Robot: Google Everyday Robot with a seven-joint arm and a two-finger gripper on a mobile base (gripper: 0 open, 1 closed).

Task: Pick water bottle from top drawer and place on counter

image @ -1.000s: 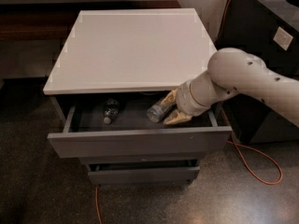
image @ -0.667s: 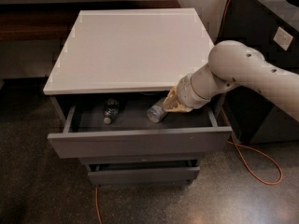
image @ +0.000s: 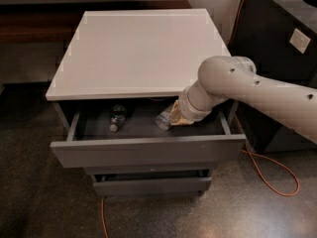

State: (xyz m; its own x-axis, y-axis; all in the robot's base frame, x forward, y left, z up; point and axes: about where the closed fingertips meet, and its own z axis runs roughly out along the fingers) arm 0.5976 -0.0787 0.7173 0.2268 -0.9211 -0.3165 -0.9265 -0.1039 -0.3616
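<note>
The top drawer (image: 148, 152) is pulled open under the white counter (image: 141, 51). My gripper (image: 179, 118) reaches into the drawer's right half. It is shut on the upper end of the water bottle (image: 163, 119), a small clear bottle. The bottle tilts down to the left with its whitish end free, and the gripper hides its label band. The arm comes in from the right and covers the drawer's right rear corner.
A second clear bottle (image: 116, 118) lies in the left half of the drawer. Two narrower drawers (image: 151, 185) sit below. A dark cabinet (image: 282, 38) stands close on the right. An orange cable (image: 272, 175) runs across the floor.
The arm's elbow has lowered and moved left. The gripper stays at the bottle, which lies as it did before.
</note>
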